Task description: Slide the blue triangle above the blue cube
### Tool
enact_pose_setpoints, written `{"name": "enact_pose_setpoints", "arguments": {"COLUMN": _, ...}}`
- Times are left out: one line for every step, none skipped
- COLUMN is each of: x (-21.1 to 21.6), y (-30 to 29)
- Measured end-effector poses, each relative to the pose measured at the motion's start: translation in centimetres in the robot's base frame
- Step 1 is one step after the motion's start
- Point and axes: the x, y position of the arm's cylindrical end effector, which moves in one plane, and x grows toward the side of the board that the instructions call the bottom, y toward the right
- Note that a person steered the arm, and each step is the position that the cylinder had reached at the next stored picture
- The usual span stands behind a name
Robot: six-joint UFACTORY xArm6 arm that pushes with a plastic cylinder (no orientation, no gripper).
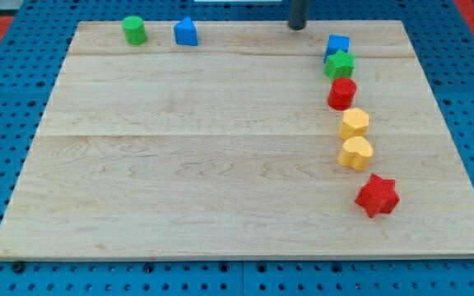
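Observation:
The blue triangle (186, 32) sits near the board's top edge, left of centre. The blue cube (337, 44) sits at the view's upper right, heading a column of blocks. My tip (298, 27) is a dark rod coming down from the view's top edge. It stands between the two blue blocks, close to the cube's upper left and far to the right of the triangle. It touches neither.
A green cylinder (134, 30) stands left of the triangle. Below the cube run a green star (340, 63), a red cylinder (342, 93), a yellow hexagon (354, 123), a yellow heart (355, 153) and a red star (377, 196). The wooden board (179, 164) lies on blue pegboard.

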Motion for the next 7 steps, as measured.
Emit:
{"name": "enact_pose_setpoints", "arguments": {"x": 4.5, "y": -5.4}}
{"name": "enact_pose_setpoints", "arguments": {"x": 5.1, "y": -16.2}}
{"name": "enact_pose_setpoints", "arguments": {"x": 2.1, "y": -23.2}}
{"name": "enact_pose_setpoints", "arguments": {"x": 0.9, "y": -23.0}}
{"name": "enact_pose_setpoints", "arguments": {"x": 0.2, "y": -21.7}}
{"name": "enact_pose_setpoints", "arguments": {"x": -2.0, "y": -21.4}}
{"name": "enact_pose_setpoints", "arguments": {"x": -0.7, "y": -14.9}}
